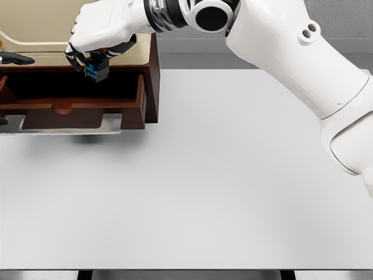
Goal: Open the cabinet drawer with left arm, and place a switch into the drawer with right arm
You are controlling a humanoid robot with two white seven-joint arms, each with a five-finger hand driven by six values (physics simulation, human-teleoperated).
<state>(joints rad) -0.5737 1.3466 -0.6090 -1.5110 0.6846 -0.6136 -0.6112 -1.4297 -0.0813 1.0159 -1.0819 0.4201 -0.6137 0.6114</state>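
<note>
At upper left, right hand [96, 36]: glossy white shell, rounded knuckles, black joints at fingertips. Fingers [74, 58] curled down around switch [97, 69], gripping it from above. Switch small and blocky, dark housing with bright blue parts on its lower half; finer detail too small to read. Held in air, directly over open drawer [76, 105], near its right end, not touching drawer floor as far as can be told.

Right arm [291, 52] entering from right edge, stretched diagonally across to upper left. Smooth white segments, fat and tapered; black ring joint at wrist, round black cap at elbow, two small holes on upper-arm shell.

Cabinet [152, 76] at upper left corner of table: dark reddish-brown wood, squared sides, pale cream top with curved brown outline. Drawer pulled out toward camera, interior dark and shadowed. Front panel same brown wood, semicircular knob [63, 108] at upper edge. Pale grey reflective patch under drawer front, soft dark shadow beneath.

Table [221, 186]: flat, matte white-grey, plain rectangle, thin dark front edge with dark legs below.

Far left edge: dark finger-like shapes [14, 58] beside cabinet top, likely left hand; mostly cut off, state not tellable.
</note>
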